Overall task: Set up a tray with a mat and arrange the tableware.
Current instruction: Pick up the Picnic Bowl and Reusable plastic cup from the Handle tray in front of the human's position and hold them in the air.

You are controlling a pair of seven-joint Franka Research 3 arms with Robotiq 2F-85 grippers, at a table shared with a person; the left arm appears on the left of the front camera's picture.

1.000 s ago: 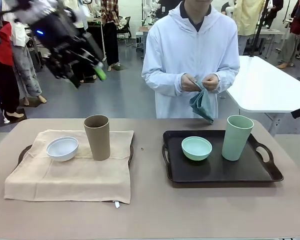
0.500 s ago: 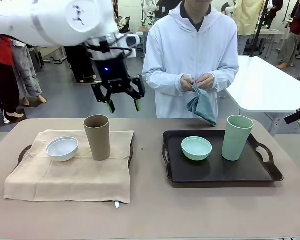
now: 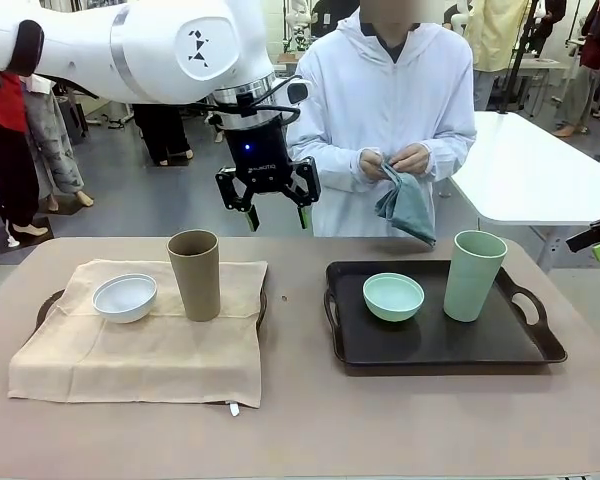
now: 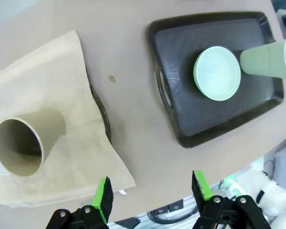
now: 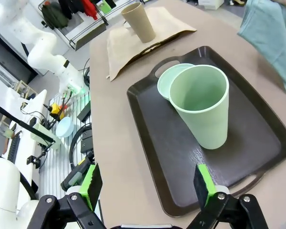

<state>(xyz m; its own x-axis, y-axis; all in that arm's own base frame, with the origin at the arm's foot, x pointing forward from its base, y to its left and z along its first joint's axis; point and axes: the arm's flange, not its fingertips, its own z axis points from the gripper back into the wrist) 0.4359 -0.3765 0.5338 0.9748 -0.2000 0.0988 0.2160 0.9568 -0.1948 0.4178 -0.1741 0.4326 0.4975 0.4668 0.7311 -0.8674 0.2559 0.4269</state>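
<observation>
Setup roughly half done: white bowl (image 3: 125,297), brown cup (image 3: 194,275) on beige mat (image 3: 140,350) over left tray (image 3: 46,305). Mint bowl (image 3: 393,296), mint cup (image 3: 475,275) on matless right tray (image 3: 430,345). Person (image 3: 380,100) holds teal cloth (image 3: 405,205). Left gripper (image 3: 278,220), right gripper (image 5: 148,183): jaws open, empty.

A white robot arm reaches in from the left. Its left end effector (image 3: 278,219) hangs open and empty above the tabletop (image 3: 300,420), in front of a person (image 3: 380,110) holding a teal cloth (image 3: 408,205). At left, a brown cup (image 3: 194,274) and white bowl (image 3: 125,297) stand on a beige mat (image 3: 140,345) draped over a tray (image 3: 45,306). At right, a mint bowl (image 3: 393,296) and mint cup (image 3: 474,276) stand on a black tray (image 3: 440,362).
</observation>
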